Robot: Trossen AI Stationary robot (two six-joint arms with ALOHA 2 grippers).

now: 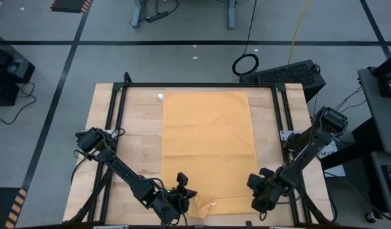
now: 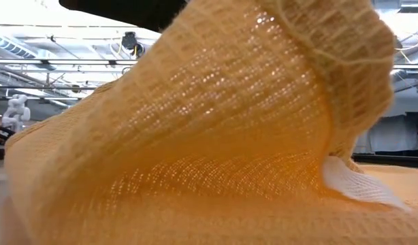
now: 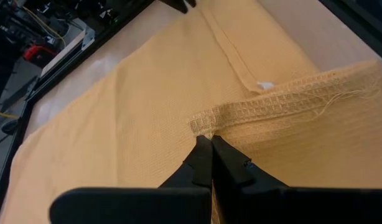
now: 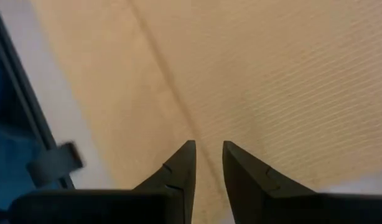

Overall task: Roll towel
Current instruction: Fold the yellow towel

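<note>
Pinching the near corner of the towel (image 1: 208, 143) spread flat on the table (image 1: 135, 140), we had our left gripper (image 3: 206, 142) clamped on its hem, right gripper (image 4: 208, 152) slightly parted above it, judging it soft, light, best taken by corners.

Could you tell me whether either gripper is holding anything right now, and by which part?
The left gripper pinches the towel at its near hem corner, lifting it. The right gripper is over the towel's edge, holding nothing visibly.
</note>
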